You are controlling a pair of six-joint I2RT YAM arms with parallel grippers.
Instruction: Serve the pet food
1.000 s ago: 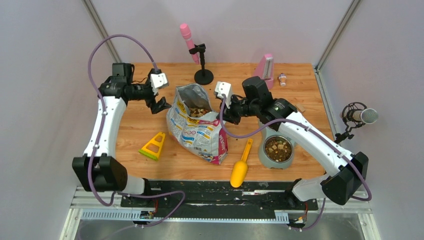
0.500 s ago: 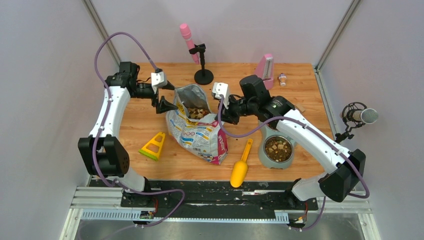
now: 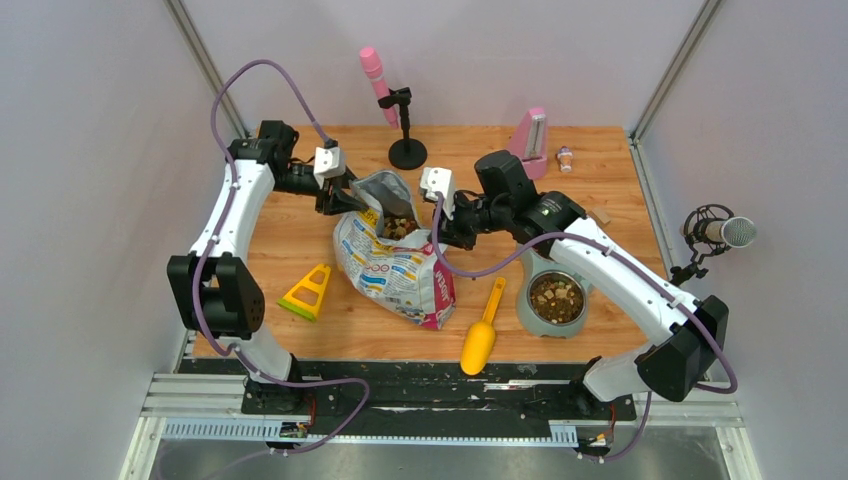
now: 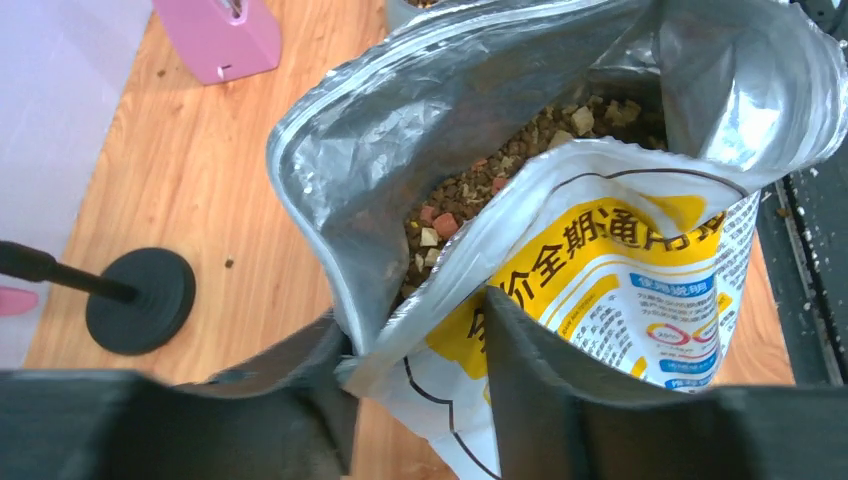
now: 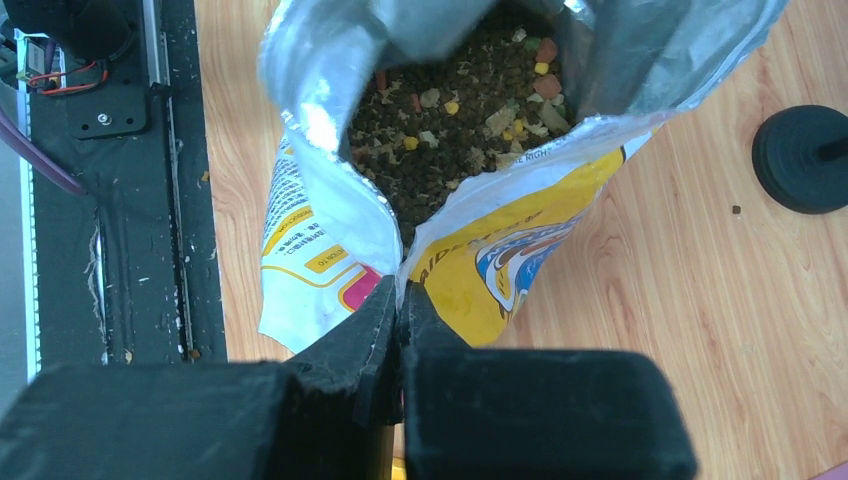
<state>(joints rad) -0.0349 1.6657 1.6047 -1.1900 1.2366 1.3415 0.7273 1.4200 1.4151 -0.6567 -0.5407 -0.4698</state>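
The pet food [image 3: 398,226] shows as brown kibble inside the open printed bag [image 3: 400,272] at the table's middle. More kibble lies in the grey bowl [image 3: 528,316] to the right. My left gripper [image 3: 352,200] is open, its jaws either side of the bag's left rim. In the left wrist view the gripper [image 4: 415,315] straddles the bag's [image 4: 620,280] folded edge, with the kibble [image 4: 480,175] beyond. My right gripper [image 3: 440,232] is shut on the bag's right rim. In the right wrist view the gripper [image 5: 400,290] pinches the bag's [image 5: 500,250] seam below the kibble [image 5: 450,120].
A yellow scoop [image 3: 482,335] lies between bag and bowl near the front edge. A yellow wedge-shaped clip [image 3: 308,292] sits left of the bag. A pink microphone on a black stand [image 3: 406,152], a pink box [image 3: 530,135] and a small bottle [image 3: 566,157] stand at the back.
My left arm has swung right from the open table to the bag's left rim, and its jaws have narrowed round that edge. The right gripper kept its hold and stayed in place.
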